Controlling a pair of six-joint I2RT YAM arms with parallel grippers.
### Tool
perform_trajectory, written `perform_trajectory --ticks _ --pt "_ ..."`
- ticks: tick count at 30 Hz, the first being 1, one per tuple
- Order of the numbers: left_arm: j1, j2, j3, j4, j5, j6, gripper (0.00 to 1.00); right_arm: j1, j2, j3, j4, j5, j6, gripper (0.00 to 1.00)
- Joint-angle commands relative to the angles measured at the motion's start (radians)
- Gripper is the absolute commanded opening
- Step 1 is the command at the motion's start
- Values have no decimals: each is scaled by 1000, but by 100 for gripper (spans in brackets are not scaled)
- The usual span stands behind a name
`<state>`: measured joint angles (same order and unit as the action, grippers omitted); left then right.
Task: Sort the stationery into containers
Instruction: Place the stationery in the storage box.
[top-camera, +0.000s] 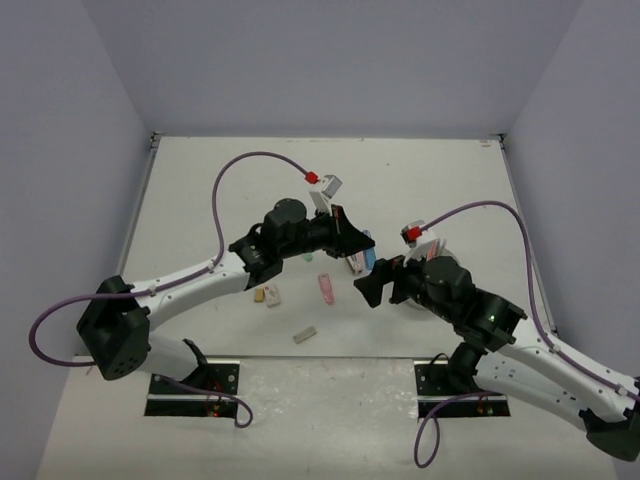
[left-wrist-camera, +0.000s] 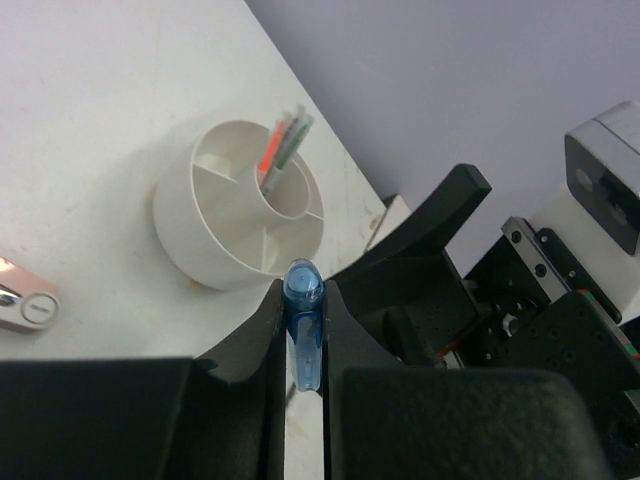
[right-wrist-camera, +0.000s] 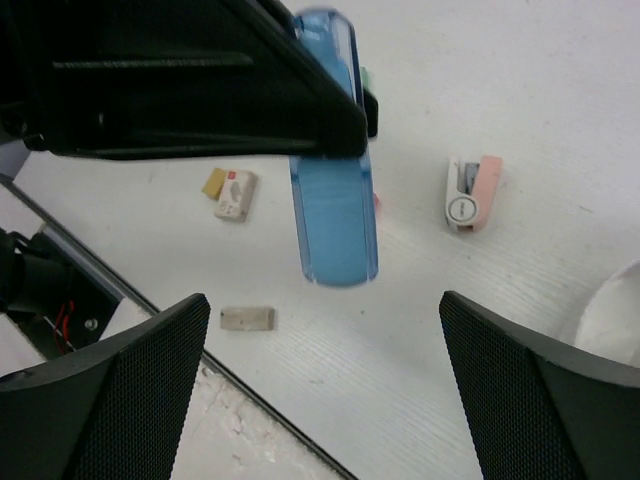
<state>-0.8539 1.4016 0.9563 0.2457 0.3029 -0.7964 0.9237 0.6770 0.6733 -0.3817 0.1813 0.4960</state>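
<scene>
Blue piece (right-wrist-camera: 333, 200) tight btw left fingers (left-wrist-camera: 250, 400); right fingers (right-wrist-camera: 100, 400) wide; white organizer (left-wrist-camera: 188, 238) nearby

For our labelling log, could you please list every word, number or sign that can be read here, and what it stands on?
No text can be read in any view.
On the small white block: a red printed mark, too small to read.
On the pink-and-white piece: a round emblem, too blurred to read.
On the blue piece and the white organizer: no markings visible.
</scene>
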Motion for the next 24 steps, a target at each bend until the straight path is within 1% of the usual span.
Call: perform_trajectory --ticks 1,3,4,5,8,9,11,15,17,19,24 --pt "0 72 97 26 -54 170 0 3 -26 77 -276 220 134 99" --pt "0 115 126 67 -60 188 0 3 -52 122 -380 343 213 99" --pt "-1 128 133 80 -62 184 0 1 -66 138 -430 385 240 99" --pt "-2 145 143 89 -73 170 0 3 -82 157 -526 428 270 99" --pt "-10 220 199 100 -97 136 0 3 -98 229 -684 530 349 99" --pt "-18 232 207 107 -116 129 0 3 -106 262 -721 563 398 99" --pt "-44 260 222 120 -187 115 0 2 -137 293 -752 589 387 99" --pt "-96 309 231 155 -263 61 0 3 -174 344 -809 644 387 99" --pt "-117 324 227 182 -298 51 0 2 -175 358 -817 648 386 99" --pt "-147 351 228 224 -368 55 0 1 -165 364 -821 635 383 99" --pt "-165 443 271 253 -390 30 0 1 -155 348 -810 607 391 99"
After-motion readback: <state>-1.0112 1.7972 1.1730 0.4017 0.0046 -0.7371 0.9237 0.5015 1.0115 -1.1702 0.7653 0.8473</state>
